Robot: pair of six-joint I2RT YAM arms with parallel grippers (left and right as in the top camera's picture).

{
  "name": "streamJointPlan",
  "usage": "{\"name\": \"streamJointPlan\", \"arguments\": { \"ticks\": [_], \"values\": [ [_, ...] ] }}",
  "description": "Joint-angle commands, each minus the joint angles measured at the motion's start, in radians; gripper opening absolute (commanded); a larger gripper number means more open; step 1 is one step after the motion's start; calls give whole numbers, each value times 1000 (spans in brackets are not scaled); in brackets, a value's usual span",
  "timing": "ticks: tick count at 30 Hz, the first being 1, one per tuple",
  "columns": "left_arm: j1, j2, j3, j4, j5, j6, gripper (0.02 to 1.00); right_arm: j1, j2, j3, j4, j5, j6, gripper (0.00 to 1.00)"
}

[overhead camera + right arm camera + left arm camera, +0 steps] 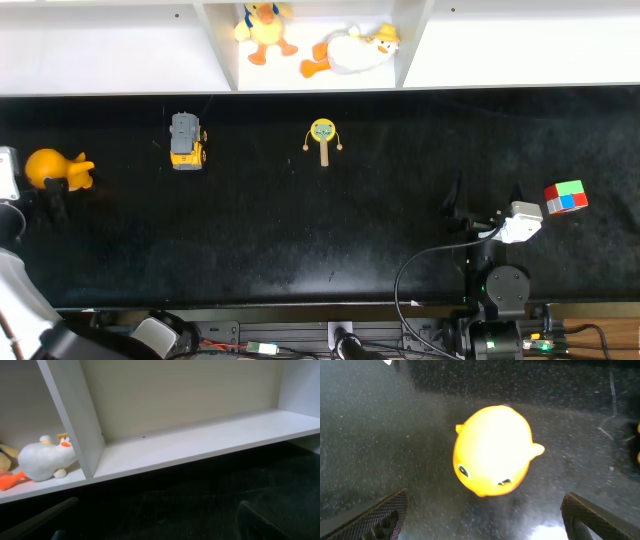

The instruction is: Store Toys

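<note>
Caught the left gripper (487, 522) over the black table (300, 235), fingers (380, 517) spread wide and clasping nothing. Spotted the yellow toy animal (492, 450) right ahead of it, sitting on the table, lined up with the gap between the two fingers and touching neither.

Found the right gripper (160, 529) just as slack: fingers well apart, nothing between them, pointed at the white shelf (200, 445). Faced a bare bay straight ahead. Saw a white plush duck (45, 460) lying on its side one bay over to that gripper's left, past the upright divider (75, 415). Noticed a yellow plush duck (264, 28) in that same bay, beside the white one and farther from the right gripper.

Picked out a colour cube (565, 197) on the table near the right gripper, off to its right. Counted two more toys out on the table between the grippers, both toward the shelf: a grey and yellow toy truck (186, 140) nearer the left gripper, to its right and ahead, and a yellow rattle drum (322, 138) well apart from the truck, roughly midway between the two grippers
</note>
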Motion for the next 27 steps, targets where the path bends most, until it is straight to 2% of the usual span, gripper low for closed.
{"name": "streamJointPlan", "arguments": {
  "ticks": [1,11,26,27],
  "values": [
    [-3,53,31,27,21,19,998,-2,-8,-14,1,1,4,996],
    [-56,106,31,104,20,19,998,-2,-8,-14,1,1,4,996],
    [-58,145,31,116,10,19,1000,-2,-8,-14,1,1,4,993],
    [-58,146,31,121,10,19,923,-2,-8,-14,1,1,4,996]
  ]
}}
